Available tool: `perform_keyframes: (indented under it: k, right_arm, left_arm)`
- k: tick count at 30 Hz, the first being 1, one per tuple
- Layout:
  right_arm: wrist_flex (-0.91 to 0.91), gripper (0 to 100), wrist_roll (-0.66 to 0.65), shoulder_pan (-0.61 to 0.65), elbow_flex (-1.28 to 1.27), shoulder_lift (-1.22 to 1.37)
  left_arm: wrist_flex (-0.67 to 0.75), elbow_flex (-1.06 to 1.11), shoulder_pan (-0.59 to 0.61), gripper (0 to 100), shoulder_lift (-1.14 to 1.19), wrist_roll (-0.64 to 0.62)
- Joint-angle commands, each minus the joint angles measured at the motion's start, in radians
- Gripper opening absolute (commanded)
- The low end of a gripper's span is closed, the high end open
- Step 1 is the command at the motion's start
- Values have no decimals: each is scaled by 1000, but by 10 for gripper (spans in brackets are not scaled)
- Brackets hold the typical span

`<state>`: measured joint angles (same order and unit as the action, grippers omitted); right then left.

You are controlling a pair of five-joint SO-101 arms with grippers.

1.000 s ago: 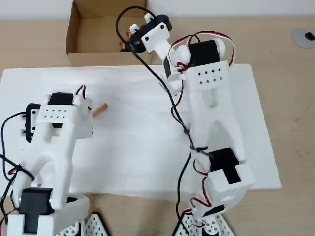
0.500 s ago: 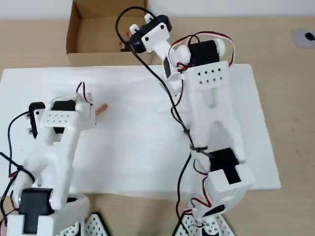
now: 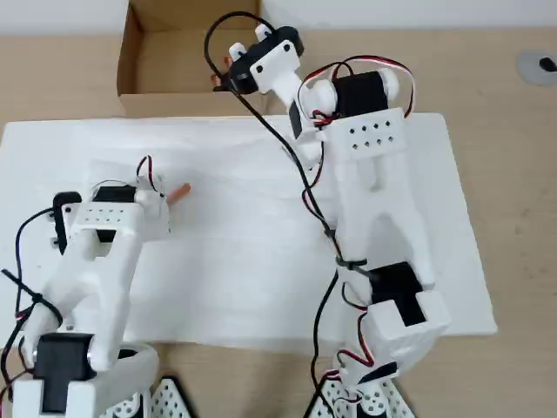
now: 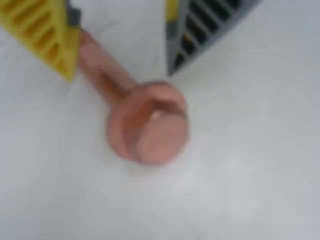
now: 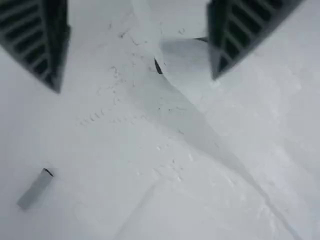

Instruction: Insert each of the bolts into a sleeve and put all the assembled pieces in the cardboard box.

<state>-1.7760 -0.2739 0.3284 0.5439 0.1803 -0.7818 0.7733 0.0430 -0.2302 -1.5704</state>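
An orange bolt [image 3: 178,193] lies on the white mat [image 3: 261,261], left of centre. In the left wrist view its round head [image 4: 149,125] faces the camera. My left gripper [image 4: 120,72] is open and straddles the shank: the yellow finger [image 4: 45,35] touches it and the other finger [image 4: 200,30] stands apart. From above, my left arm [image 3: 104,235] covers that gripper. My right gripper [image 3: 235,68] hangs over the white mat near the cardboard box [image 3: 139,52]. A small orange bit shows in the box. In the right wrist view my right gripper [image 5: 135,80] is open over a white surface, holding nothing.
A small grey piece [image 5: 35,187] lies on the white surface in the right wrist view. Black cables [image 3: 305,183] trail along my right arm. Bare wooden table [image 3: 505,174] lies to the right of the mat.
My left arm has shifted only slightly by the bolt. The bolt and my right arm have stayed put.
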Motion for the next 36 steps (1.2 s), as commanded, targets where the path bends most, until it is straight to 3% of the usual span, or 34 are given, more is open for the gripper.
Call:
perform_keyframes:
  k: [1, 7, 17, 21, 27, 31, 36]
  right_arm:
    - [-12, 228, 11, 18, -1, -65]
    - [-12, 228, 11, 18, -1, -65]
    - [-12, 228, 11, 18, -1, -65]
    - [-12, 228, 11, 18, -1, -65]
    - [-12, 228, 11, 18, -1, -67]
    - [-12, 228, 11, 18, -1, -68]
    - [-12, 228, 11, 16, -1, -70]
  left_arm:
    - [14, -2, -2, 135, -1, 3]
    - [110, -21, 40, 132, 134, 6]
    - [32, -104, 28, 128, 206, 37]
    - [37, -106, 35, 0, 211, 37]
    - [32, -127, 37, 6, 203, 37]
    - [-84, -259, 94, 6, 133, 118]
    - [-393, -526, 153, 5, -48, 310]
